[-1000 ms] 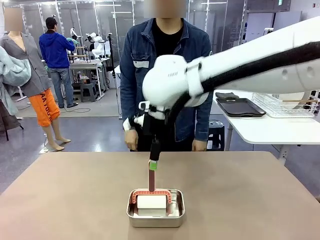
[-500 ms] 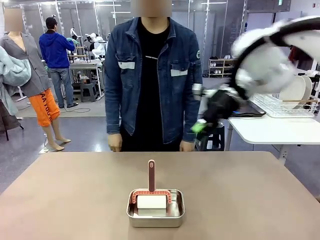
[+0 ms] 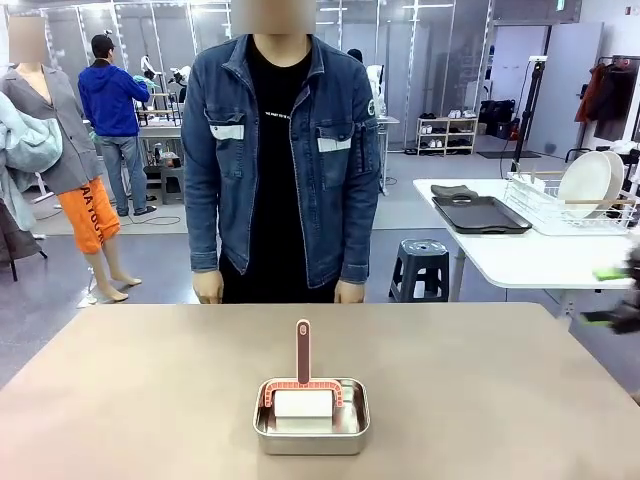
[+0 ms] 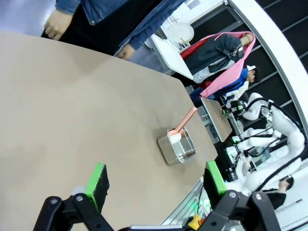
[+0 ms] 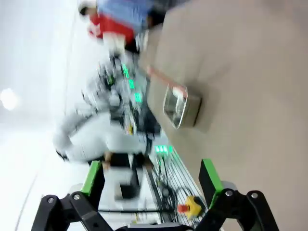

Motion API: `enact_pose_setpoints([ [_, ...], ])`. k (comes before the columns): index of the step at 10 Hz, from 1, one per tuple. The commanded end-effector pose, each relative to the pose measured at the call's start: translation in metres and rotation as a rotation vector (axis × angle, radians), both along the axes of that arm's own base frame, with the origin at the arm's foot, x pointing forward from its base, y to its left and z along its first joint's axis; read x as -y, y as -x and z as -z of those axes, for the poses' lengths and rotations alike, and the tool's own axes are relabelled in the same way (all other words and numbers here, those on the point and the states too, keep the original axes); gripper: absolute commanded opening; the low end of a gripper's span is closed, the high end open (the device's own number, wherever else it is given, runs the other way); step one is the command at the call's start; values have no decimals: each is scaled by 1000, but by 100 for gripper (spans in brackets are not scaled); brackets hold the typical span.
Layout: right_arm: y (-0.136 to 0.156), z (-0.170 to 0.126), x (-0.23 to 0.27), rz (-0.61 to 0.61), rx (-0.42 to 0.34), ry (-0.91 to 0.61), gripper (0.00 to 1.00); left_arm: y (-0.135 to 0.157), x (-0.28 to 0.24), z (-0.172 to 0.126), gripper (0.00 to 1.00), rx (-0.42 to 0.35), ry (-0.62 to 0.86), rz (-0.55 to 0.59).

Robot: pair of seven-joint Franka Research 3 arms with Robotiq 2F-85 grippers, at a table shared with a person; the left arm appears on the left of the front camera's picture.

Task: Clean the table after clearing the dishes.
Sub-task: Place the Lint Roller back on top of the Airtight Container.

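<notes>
The left gripper (image 4: 153, 185) hangs above the beige tabletop (image 4: 72, 110) with its jaws spread wide and nothing between the green pads (image 4: 97, 177). The right gripper (image 5: 151, 180) also has its jaws wide apart and empty; in the front view it is a blur at the right edge (image 3: 618, 295), clear of the tabletop (image 3: 480, 390). A small steel pan (image 3: 311, 415) sits near the robot's edge, holding a roller cleaner with a white roll and an upright reddish handle (image 3: 302, 350). White plates (image 3: 588, 183) stand in a rack on the side table.
</notes>
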State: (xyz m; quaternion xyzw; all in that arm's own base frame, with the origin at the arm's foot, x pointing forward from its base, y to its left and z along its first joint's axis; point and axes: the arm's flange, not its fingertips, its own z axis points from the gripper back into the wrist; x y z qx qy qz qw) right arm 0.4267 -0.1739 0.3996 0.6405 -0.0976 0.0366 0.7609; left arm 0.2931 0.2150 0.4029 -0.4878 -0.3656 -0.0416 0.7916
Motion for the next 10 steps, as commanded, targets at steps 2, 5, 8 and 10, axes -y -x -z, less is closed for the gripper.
enact_pose_setpoints([
  [2, 76, 12, 63, 283, 21, -108, 100, 2, -2, -1, 100, 1, -3, -6],
  [5, 101, 24, 80, 380, 17, -172, 100, 2, -2, -1, 100, 1, -3, -6],
  [8, 110, 30, 96, 389, -18, -175, 100, 2, -2, -1, 100, 1, -3, -6],
  [10, 110, 30, 96, 389, -18, -175, 100, 2, -2, -1, 100, 1, -3, -6],
])
